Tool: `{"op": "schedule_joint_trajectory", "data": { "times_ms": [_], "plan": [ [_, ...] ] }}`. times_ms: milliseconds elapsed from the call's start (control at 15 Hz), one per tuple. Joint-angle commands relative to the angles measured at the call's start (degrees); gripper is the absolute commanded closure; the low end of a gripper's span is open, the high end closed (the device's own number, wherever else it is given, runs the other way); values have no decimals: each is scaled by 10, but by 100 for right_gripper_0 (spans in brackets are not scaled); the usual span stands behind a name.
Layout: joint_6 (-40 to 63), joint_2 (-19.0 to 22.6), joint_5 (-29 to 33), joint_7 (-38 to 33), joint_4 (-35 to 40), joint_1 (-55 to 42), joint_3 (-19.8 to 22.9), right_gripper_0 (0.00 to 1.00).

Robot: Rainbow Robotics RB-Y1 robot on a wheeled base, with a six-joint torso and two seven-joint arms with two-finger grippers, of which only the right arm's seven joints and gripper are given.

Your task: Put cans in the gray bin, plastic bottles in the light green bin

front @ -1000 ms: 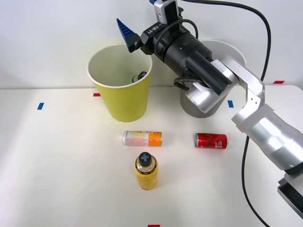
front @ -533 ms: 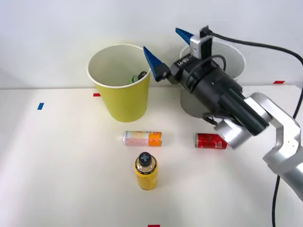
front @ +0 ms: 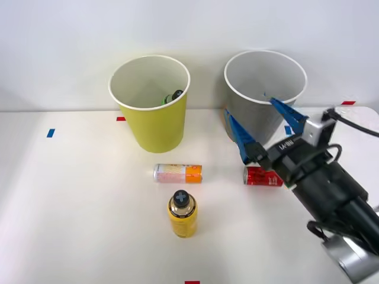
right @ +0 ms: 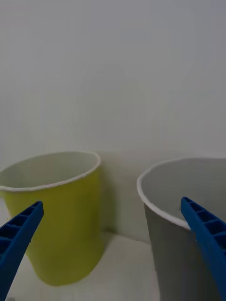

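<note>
The red can [front: 264,176] lies on its side on the white counter [front: 77,207], just in front of the gray bin [front: 265,94], its right part hidden behind the right gripper [front: 266,131]. The silver-pink can [front: 177,173], with its orange end toward the right, also lies on its side, to the left of the red one and in front of the light green bin [front: 150,103]. The yellow bottle [front: 183,214] stands upright just in front of the silver-pink can, its dark cross-marked cap facing up. The green bottle [front: 173,96] rests inside the light green bin, against the wall nearest the gray bin; little more than its dark cap and a strip of green shows over the rim.

The two bins stand side by side at the back of the counter, apart from each other, light green on the left and gray on the right.

The right gripper hangs above the red can, in front of the gray bin. Its blue ribbed fingers [front: 243,140] are spread wide with nothing between them, pointing up and back toward the bins. In the wrist view both fingers [right: 207,235] sit at the corners, with the light green bin [right: 66,221] and the gray bin [right: 183,225] ahead.

Small blue and red tape marks [front: 51,132] dot the counter.
</note>
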State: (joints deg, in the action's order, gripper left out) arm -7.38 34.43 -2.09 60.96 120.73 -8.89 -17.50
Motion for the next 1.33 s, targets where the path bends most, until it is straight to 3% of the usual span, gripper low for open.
{"op": "schedule_joint_trajectory", "data": {
  "times_ms": [67, 400, 667, 1000, 1333],
  "plan": [
    [-87, -19, -10, -1, 7, -108, 36, 0],
    [-127, -76, -25, 13, 7, -220, 55, 0],
    [-139, -151, -10, 21, 7, -293, 60, 0],
    [-134, -156, -6, 21, 7, -345, 65, 0],
    [-144, -248, 17, 25, -38, -358, 85, 0]
  ]
}}
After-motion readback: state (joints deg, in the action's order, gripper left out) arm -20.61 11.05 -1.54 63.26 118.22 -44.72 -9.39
